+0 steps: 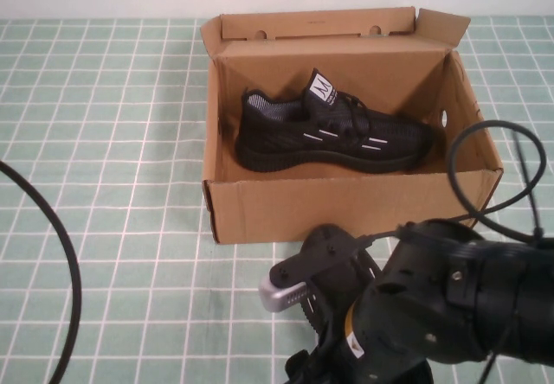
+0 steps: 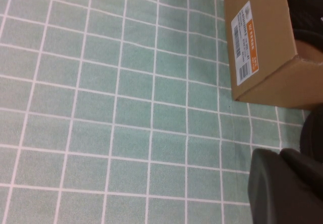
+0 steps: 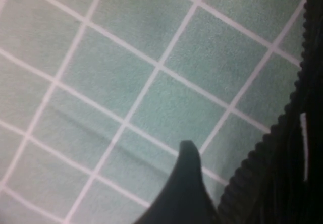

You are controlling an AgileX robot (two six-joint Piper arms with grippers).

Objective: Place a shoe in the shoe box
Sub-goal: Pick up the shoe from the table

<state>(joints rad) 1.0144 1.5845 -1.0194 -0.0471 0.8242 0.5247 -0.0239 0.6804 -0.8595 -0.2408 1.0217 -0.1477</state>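
Right gripper [image 1: 299,302] nearest — shoe [image 1: 333,133] inside shoe box [image 1: 346,207].

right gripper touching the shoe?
Apart. High view: the shoe lies inside the shoe box; the right gripper sits outside, before the box's front wall.

Right arm [image 1: 450,315]: black housing, silver bracket [image 1: 281,296], looped black cables [image 1: 498,172], small yellow-white label [image 1: 353,341].

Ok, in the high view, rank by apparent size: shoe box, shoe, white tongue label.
1. Shoe box, largest.
2. Shoe, lying inside it.
3. White tongue label, smallest.
The right gripper in front looms large only through nearness; left gripper is out of this view.
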